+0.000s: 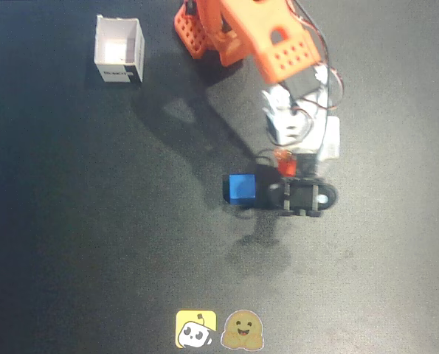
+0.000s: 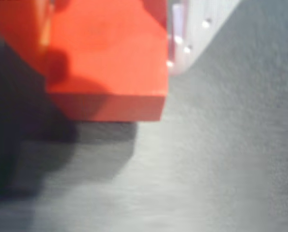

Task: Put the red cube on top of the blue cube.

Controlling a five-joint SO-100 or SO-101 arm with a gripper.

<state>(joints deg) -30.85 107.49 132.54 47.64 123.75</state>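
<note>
The red cube [image 2: 107, 63] fills the top of the wrist view, close to the camera. An orange finger [image 2: 15, 29] presses its left side and a pale finger [image 2: 189, 34] its right. My gripper [image 2: 105, 48] is shut on it, low over the dark table, with the cube's shadow just beneath. In the overhead view only a small red patch of the red cube [image 1: 283, 158] shows under the gripper [image 1: 285, 167]. The blue cube [image 1: 243, 188] rests on the table just left of the gripper and is out of the wrist view.
A white open box [image 1: 119, 49] stands at the upper left of the overhead view. The orange arm base [image 1: 204, 29] is at the top centre. Two stickers [image 1: 218, 329] lie at the bottom edge. The table [image 1: 94, 221] is a dark mat.
</note>
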